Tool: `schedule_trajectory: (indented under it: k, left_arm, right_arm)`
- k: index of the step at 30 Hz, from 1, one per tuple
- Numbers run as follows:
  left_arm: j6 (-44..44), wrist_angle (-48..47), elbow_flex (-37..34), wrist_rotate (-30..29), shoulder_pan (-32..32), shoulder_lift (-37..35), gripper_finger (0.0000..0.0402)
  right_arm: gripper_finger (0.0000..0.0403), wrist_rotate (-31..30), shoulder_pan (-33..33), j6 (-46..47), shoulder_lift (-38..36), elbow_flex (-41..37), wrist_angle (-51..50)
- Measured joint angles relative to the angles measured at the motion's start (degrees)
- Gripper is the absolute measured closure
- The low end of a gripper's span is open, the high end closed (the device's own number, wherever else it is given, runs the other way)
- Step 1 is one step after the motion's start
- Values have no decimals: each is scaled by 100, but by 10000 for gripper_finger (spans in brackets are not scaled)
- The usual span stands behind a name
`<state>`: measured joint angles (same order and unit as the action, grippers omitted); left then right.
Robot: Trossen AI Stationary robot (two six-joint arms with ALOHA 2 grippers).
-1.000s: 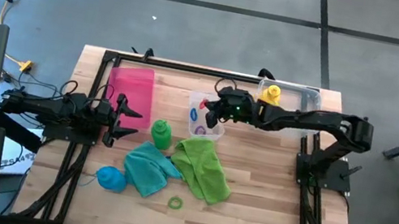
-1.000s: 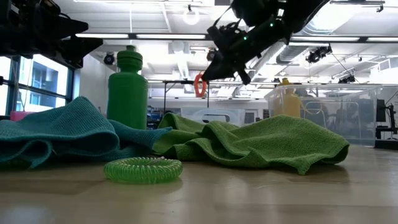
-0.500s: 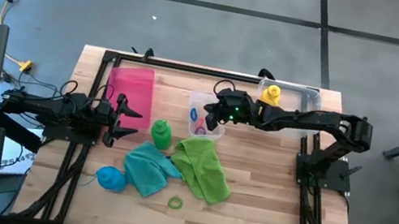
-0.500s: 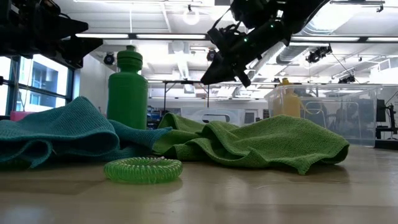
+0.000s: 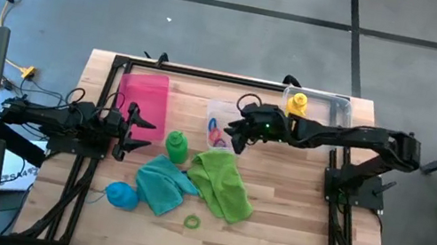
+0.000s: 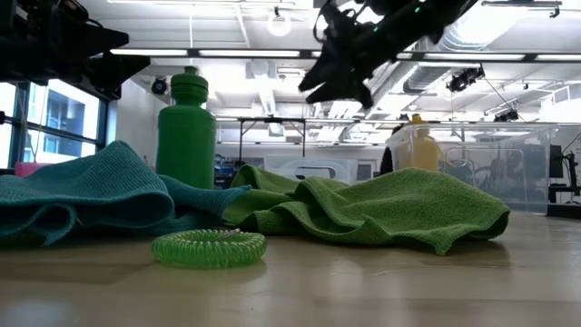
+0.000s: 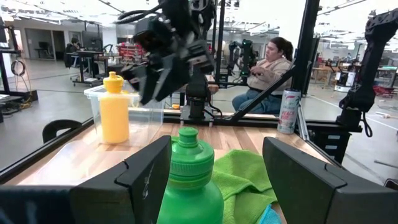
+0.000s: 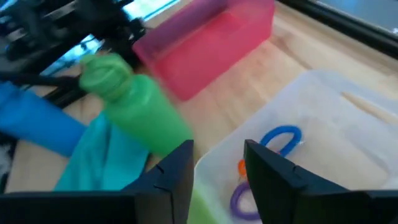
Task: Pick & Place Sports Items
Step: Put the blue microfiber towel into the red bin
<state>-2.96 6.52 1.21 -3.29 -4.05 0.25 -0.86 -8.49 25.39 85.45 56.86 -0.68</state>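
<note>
My right gripper (image 5: 235, 131) (image 8: 217, 177) is open and empty above the small clear box (image 5: 221, 116), which holds a blue ring (image 8: 281, 136), an orange ring (image 8: 241, 167) and a purple ring (image 8: 241, 198). It shows high up in the low view (image 6: 329, 80). My left gripper (image 5: 143, 123) waits open at the table's left, pointing at the upright green bottle (image 5: 177, 144) (image 7: 189, 180). The teal towel (image 5: 161, 183) and lime green towel (image 5: 223, 183) lie crumpled on the table. The blue bottle (image 5: 122, 196) lies on its side. A green ring (image 5: 192, 222) (image 6: 209, 247) lies near the front. The yellow bottle (image 5: 297, 105) stands in the far clear box (image 5: 330, 102).
The flat pink tray (image 5: 145, 96) lies at the far left. A black frame (image 5: 209, 75) runs round the table. A person (image 7: 270, 62) sits in the room beyond. A can (image 7: 286, 111) stands at the table's front right corner.
My right gripper has let go of an orange ring that hung from its fingers a second ago; the ring now lies in the small clear box. The gripper has then risen and drawn a little toward the table's right edge.
</note>
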Motion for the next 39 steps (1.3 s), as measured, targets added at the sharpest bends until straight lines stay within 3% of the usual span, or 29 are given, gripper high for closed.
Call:
schedule_trajectory:
  k: [5,12,33,39]
  left_arm:
    - [-1,0,0,1,0,-1,152]
    - [-1,0,0,0,2,-1,152]
    - [0,2,0,2,2,-2,152]
    - [0,2,0,2,2,0,152]
  right_arm:
    - [254,72,337,27,-468,-2,-518]
    - [244,-1053,1045,-227,-1401,7,-1075]
    - [244,-2559,2731,-341,-3871,7,-2903]
    - [251,-2601,2841,-624,-4274,-2,-3163]
